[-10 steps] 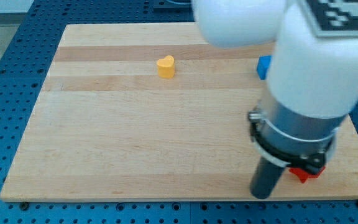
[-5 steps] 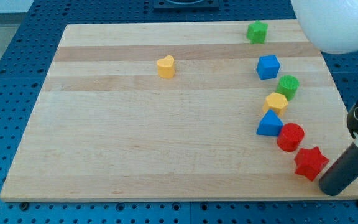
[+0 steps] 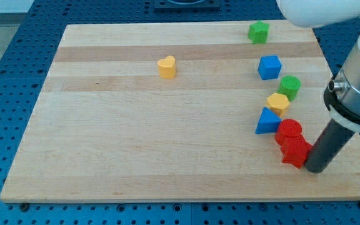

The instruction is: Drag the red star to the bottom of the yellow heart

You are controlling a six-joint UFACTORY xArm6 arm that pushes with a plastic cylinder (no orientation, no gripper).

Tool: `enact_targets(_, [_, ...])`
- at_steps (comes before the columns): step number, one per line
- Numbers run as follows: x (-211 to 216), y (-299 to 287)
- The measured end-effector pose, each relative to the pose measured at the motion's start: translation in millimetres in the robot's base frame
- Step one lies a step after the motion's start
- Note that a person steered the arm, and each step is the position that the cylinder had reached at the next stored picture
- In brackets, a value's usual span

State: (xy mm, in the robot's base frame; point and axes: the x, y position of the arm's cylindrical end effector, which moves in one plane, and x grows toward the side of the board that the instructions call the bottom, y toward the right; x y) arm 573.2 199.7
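Note:
The red star (image 3: 295, 152) lies near the board's lower right, pressed against the red cylinder (image 3: 288, 131) just above it. My tip (image 3: 315, 169) is at the star's right side, touching or nearly touching it. The yellow heart (image 3: 166, 66) sits far off at the upper middle of the board, to the view's upper left of the star.
A blue triangle (image 3: 267, 121), a yellow hexagon (image 3: 278, 102), a green cylinder (image 3: 289, 86), a blue cube (image 3: 269, 67) and a green star (image 3: 259, 31) run in a line up the right side. The board's right edge (image 3: 349, 144) is close behind my tip.
My arm swung from the view's middle out to the right, then my tip came back in against the red star. The star slid up and left into the red cylinder, which nudged the blue triangle.

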Motion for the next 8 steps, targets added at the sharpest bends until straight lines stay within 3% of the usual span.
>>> enact_targets(3, [-40, -29])
enact_targets(8, [-35, -238])
